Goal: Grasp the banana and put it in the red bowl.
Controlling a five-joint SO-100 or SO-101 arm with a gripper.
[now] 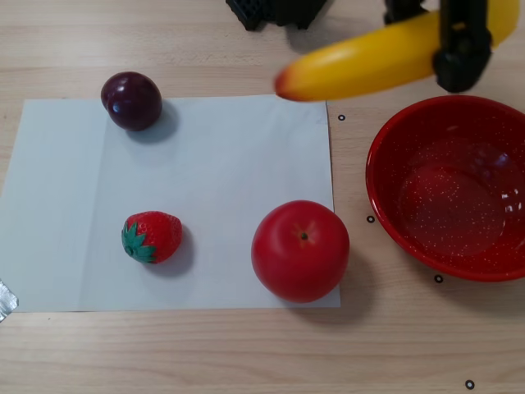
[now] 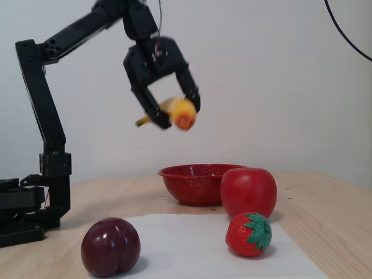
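The yellow banana (image 1: 369,61) hangs in the air, held across its middle by my black gripper (image 1: 461,57). Its orange blunt end points left in the other view, over the paper's far right corner. In the fixed view the gripper (image 2: 176,111) is shut on the banana (image 2: 177,110) well above the table, above the left rim of the red bowl (image 2: 195,183). The red bowl (image 1: 455,189) stands empty on the right of the table in the other view, just in front of the gripper.
A white paper sheet (image 1: 213,164) carries a dark plum (image 1: 131,100), a strawberry (image 1: 152,236) and a red apple (image 1: 300,250). The apple stands close to the bowl's left rim. The arm's base (image 2: 23,209) stands at the left in the fixed view.
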